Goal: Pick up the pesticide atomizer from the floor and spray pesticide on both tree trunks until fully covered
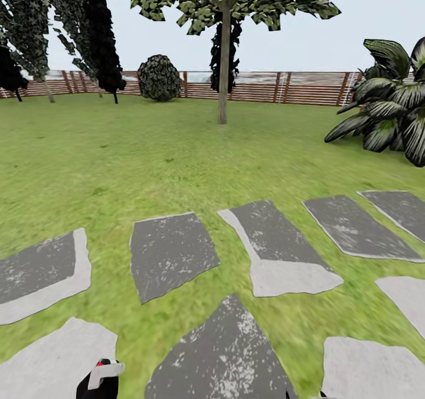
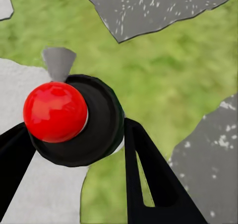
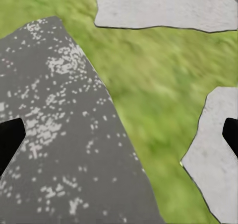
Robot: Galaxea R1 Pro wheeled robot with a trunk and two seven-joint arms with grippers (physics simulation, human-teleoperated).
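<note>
**Atomizer in left end effector; robot on stone path facing lawn**

Head view: lawn (image 1: 147, 145) ahead, crossed in the foreground by flat grey paving stones (image 1: 171, 251) with pale edges. One tree (image 1: 223, 62) with a bare grey-brown trunk and blocky green leaves stands mid-lawn, well apart from the robot. Behind it runs a brown slat fence (image 1: 295, 87). A round bush (image 1: 159, 78) sits against the fence; dark columnar trees (image 1: 100, 33) stand toward the left; a palm (image 1: 392, 110) at the right edge.

Left end effector (image 1: 97, 384): at the bottom edge of the head view, over a pale stone. It grips the atomizer (image 2: 74, 119). In the left wrist view the two black fingers (image 2: 148, 179) sit on either side of the dark round bottle body, touching it. A red ball-shaped cap (image 2: 54, 111) sits on the bottle's near end and a light-grey nozzle (image 2: 58, 62) projects beyond it. In the head view the atomizer shows as a dark shape with a red spot and a light-grey piece across the top. Below it: pale stone, grass, dark stones.

Right end effector (image 3: 119, 134): fingers spread wide, only the black tips (image 3: 10, 139) visible at opposite sides of the right wrist view, nothing between them. Beneath: a dark speckled stone, a grass strip, two pale stones.

Ground blurred in both wrist views.
</note>
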